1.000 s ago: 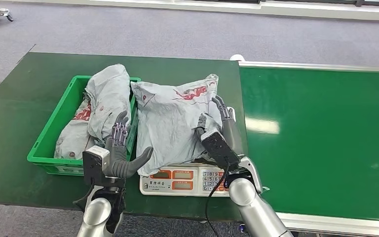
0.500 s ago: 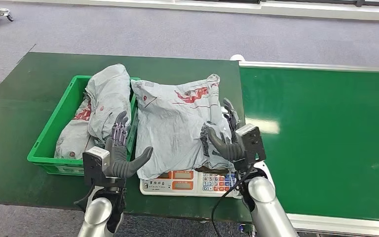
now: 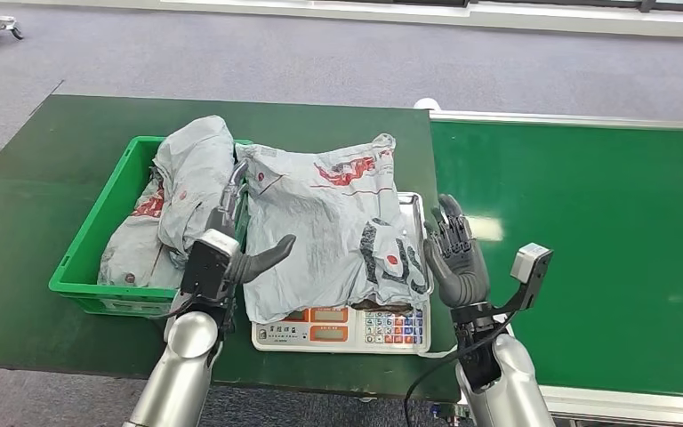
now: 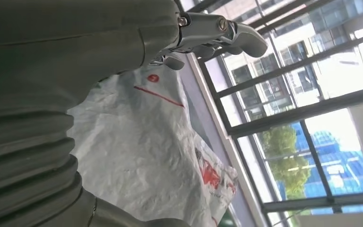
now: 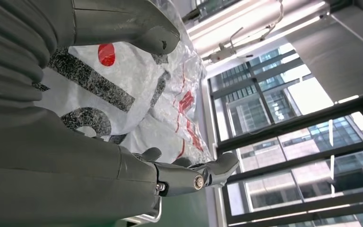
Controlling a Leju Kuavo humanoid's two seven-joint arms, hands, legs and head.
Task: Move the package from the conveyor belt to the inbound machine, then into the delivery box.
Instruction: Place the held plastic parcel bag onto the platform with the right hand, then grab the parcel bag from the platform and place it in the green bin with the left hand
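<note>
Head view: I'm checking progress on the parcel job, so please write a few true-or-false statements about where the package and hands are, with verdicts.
1. The grey package lies on the scale. True.
2. The green bin is empty. False: grey bags lie in it.
3. The right hand grips the package. False: it is open beside the package, fingers spread.
4. The left hand is at the package's bin-side edge. True.
5. A package lies on the conveyor belt. False: the visible belt is bare.
</note>
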